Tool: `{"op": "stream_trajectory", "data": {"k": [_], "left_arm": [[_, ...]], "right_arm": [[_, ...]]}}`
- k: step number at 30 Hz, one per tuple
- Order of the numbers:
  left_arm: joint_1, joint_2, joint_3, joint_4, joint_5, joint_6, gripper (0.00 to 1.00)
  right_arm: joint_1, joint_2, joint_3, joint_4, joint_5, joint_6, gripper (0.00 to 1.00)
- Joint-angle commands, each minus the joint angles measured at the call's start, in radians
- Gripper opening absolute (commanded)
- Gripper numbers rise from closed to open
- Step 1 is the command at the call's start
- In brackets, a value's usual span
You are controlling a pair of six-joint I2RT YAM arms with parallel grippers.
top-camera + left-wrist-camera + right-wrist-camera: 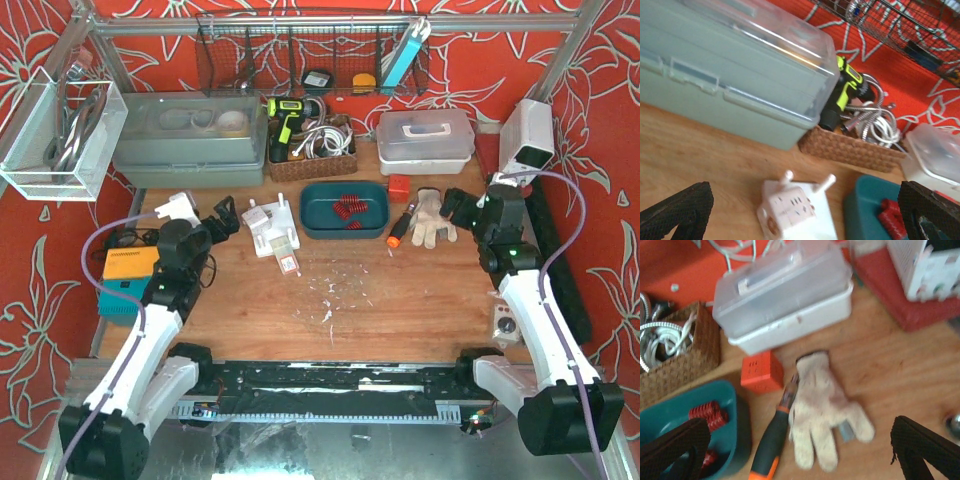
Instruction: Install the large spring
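Red springs [346, 207] flat in teal tray [320, 208], long axes roughly left-right, left tool [802, 212] and right tool [800, 447] gaping

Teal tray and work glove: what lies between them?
A screwdriver with a black and orange handle lies between the teal tray and the glove, close beside the glove. Both the top and right wrist views show it.

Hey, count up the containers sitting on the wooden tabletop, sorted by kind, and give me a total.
Lidded boxes: 2 (large box, small box)
Wicker basket: 1
Teal tray: 1
Total: 4
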Motion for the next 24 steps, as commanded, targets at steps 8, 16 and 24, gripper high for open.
{"op": "stream_trajectory", "data": {"k": [8, 16, 24], "left_arm": [[0.003, -0.215, -0.12, -0.174, 0.329, -0.322, 1.0], [-0.04, -0.108, -0.123, -0.179, 0.425, -0.325, 0.9], [-0.266, -0.02, -0.093, -0.263, 0.13, -0.314, 0.66]], "right_arm": [[0.05, -0.036, -0.028, -0.222, -0.277, 0.098, 0.98], [0.258, -0.091, -0.148, -0.078, -0.375, -0.006, 0.97], [0.494, -0.018, -0.193, -0.002, -0.274, -0.094, 0.95]]}}
